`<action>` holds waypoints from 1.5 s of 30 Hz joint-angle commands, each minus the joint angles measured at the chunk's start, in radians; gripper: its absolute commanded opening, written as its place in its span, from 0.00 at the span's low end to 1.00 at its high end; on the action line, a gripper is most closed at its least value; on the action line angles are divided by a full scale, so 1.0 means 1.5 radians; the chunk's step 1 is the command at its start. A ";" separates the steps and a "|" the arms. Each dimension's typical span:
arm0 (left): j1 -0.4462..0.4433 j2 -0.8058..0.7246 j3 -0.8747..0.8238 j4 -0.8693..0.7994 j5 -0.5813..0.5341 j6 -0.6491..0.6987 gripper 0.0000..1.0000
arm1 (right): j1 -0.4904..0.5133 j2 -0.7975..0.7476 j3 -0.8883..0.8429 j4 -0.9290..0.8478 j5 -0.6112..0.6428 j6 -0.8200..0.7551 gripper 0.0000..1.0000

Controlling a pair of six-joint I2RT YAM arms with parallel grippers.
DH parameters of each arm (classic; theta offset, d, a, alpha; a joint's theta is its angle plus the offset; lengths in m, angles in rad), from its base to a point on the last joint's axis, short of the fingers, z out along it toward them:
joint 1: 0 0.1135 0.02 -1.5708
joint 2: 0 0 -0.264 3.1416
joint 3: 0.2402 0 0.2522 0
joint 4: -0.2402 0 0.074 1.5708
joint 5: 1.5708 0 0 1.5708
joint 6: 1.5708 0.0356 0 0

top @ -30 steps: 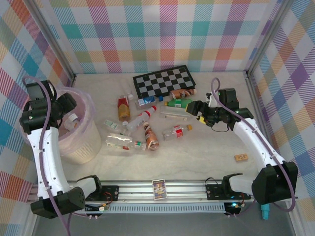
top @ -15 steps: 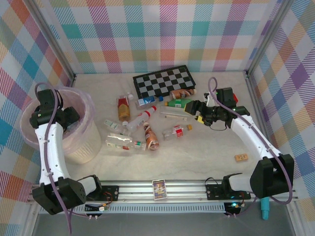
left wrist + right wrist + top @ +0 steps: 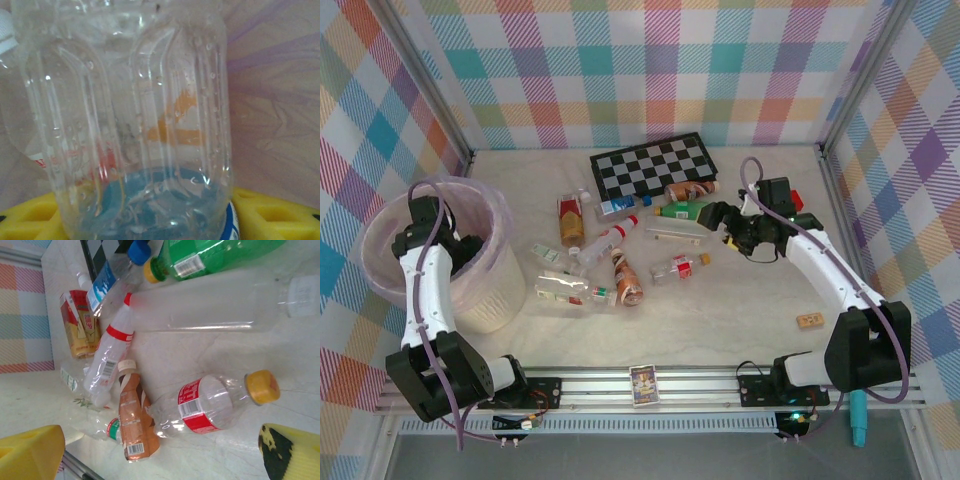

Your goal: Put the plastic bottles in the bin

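The bin (image 3: 490,292), a cream bucket lined with pink plastic, stands at the left. My left gripper (image 3: 460,250) is down inside it. Its yellow fingers (image 3: 30,217) press both sides of a clear ribbed bottle (image 3: 140,115), with the pink liner (image 3: 270,100) behind. Several bottles lie mid-table: a brown one (image 3: 625,278), a clear red-labelled one with a yellow cap (image 3: 680,268), a green one (image 3: 685,209) and a long clear one (image 3: 670,232). My right gripper (image 3: 718,222) hovers open beside them. Below its spread fingers (image 3: 30,452) lies the red-labelled bottle (image 3: 210,402), next to the brown bottle (image 3: 134,425).
A black-and-white checkerboard (image 3: 655,165) lies at the back. A small wooden block (image 3: 809,321) sits at the right and a red block (image 3: 796,197) behind the right arm. A card (image 3: 642,384) leans on the front rail. Checked walls close three sides.
My left arm has dropped from above the bin's rim down into it, bottle in its fingers. The right gripper has sunk slightly toward the bottles.
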 commanded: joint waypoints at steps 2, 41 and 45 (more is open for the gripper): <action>0.008 -0.001 -0.001 0.013 0.019 0.014 0.76 | -0.009 -0.006 -0.005 -0.006 0.008 0.000 0.99; -0.022 -0.121 0.408 -0.210 0.056 0.049 1.00 | 0.110 0.083 -0.117 0.091 0.168 0.392 0.91; -0.125 -0.147 0.415 -0.192 0.084 0.010 1.00 | 0.124 0.120 -0.116 0.144 0.180 0.434 0.88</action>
